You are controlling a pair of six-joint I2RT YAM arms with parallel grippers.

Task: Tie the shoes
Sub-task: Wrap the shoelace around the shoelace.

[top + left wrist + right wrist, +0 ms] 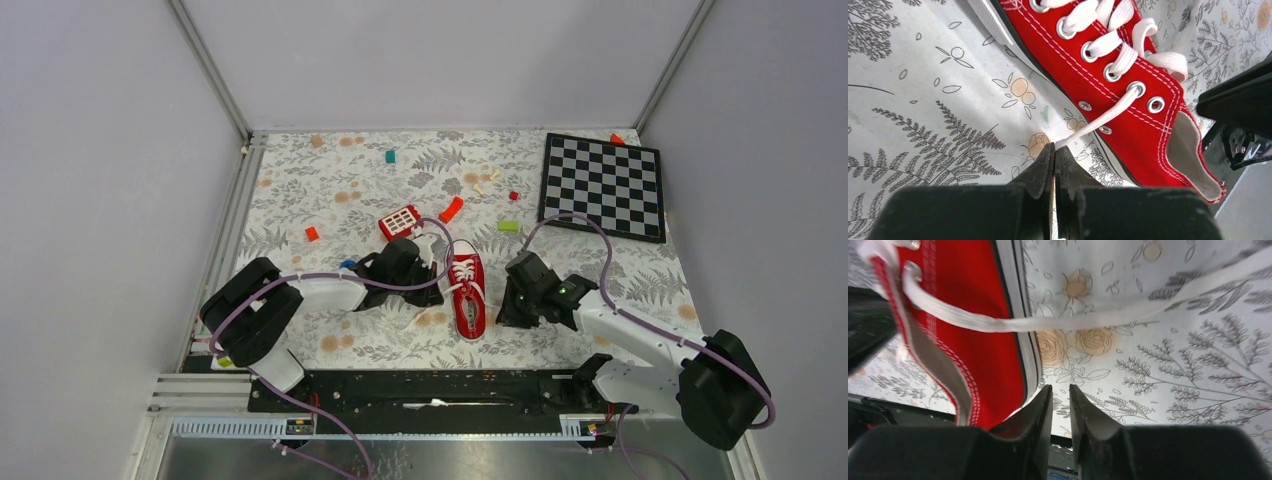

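Left pincer (1054, 150), at the bottom centre of its wrist view, is clamped partway along one white lace (1098, 120). It draws the lace straight from the second eyelet from the top, presumably to tension the strand for knotting. Right pincer (1060, 392) stands slightly parted and empty; the second lace (1073, 320) crosses the frame above it, ungrasped. Red sneaker (467, 290) lies on the tabletop (350, 190) at the centre of the overhead view, between both arms.

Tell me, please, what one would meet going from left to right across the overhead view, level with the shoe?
Left arm's black two-finger gripper → red canvas sneaker with white laces → right arm's black two-finger gripper.
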